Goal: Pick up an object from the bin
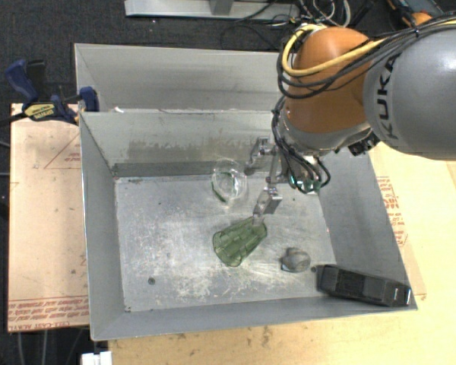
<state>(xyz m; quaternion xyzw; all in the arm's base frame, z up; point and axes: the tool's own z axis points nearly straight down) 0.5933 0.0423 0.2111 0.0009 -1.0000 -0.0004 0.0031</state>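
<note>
— Where does the green translucent piece (239,242) lie?
— On the bin (167,242) floor, a little right of the frame's centre and below it, flat, its narrow end pointing up and right.
— And the end effector (255,192)?
— Just above that narrow end, hanging under the orange wrist cover (327,74). Its two fingers stand apart with nothing between them. The lower finger's (267,202) tip meets the green piece's top edge; I cannot tell whether it touches or hangs over it.
— What lies nearby?
— A clear cup (228,182) just left of the fingers, a small grey lump (295,260) right of the green piece, and a black bar (362,286) in the lower right corner.
</note>
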